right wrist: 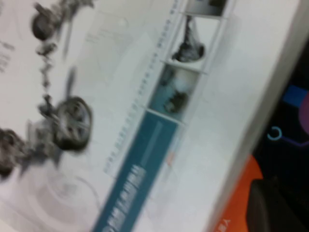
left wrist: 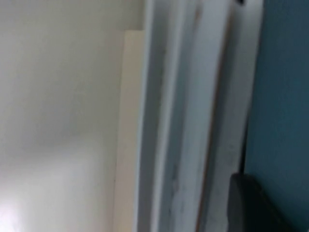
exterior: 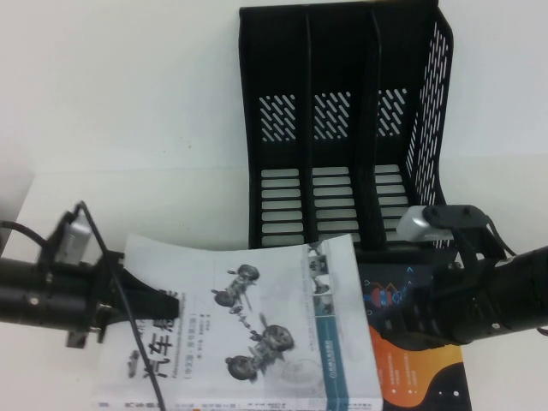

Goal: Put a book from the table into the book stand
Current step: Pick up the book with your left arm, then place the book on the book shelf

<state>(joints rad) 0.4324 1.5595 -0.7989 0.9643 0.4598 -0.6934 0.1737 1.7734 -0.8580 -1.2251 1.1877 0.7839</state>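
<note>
The book (exterior: 257,342), white with a grey car-suspension picture and a teal band, lies at the front of the table (exterior: 128,103), its far edge bowed upward. My left gripper (exterior: 158,301) is shut on the book's left edge, one black finger lying on the cover. In the left wrist view the book's page edges (left wrist: 193,121) run down the middle of the frame beside one dark finger (left wrist: 253,208). My right gripper (exterior: 385,321) sits at the book's right edge. The right wrist view shows the cover (right wrist: 145,121) and one finger (right wrist: 270,208). The black book stand (exterior: 342,128) stands behind, its slots empty.
A dark navy book with orange shapes (exterior: 419,368) lies under the right gripper, partly beneath the white book, and shows in the right wrist view (right wrist: 289,125). The stand's slotted base reaches close to the white book's far edge.
</note>
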